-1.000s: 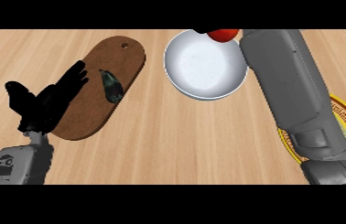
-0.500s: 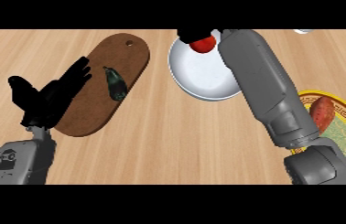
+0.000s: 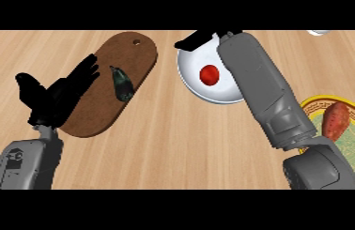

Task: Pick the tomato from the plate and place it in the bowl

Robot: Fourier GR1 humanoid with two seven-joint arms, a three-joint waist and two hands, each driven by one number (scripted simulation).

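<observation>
Wood-grain worktop (image 3: 180, 144) fills pretty much everything. Right forearm (image 3: 260, 83) cuts diagonally across, partly covering the white bowl (image 3: 199, 93). On the left there's a brown oval cutting board (image 3: 104, 114). The left robot hand (image 3: 59, 95) sits over its left edge, released, fingers straight and pointing up. The right robot hand (image 3: 201, 39) is past the bowl's far rim, fingers loose and grasping nothing. A yellow-rimmed plate (image 3: 312, 104) peeks out at the right with a sweet potato (image 3: 336, 121) on it. A dark green vegetable (image 3: 123, 83) lies on the board. The tomato (image 3: 209, 74) is lying inside the bowl, right beside the forearm.
</observation>
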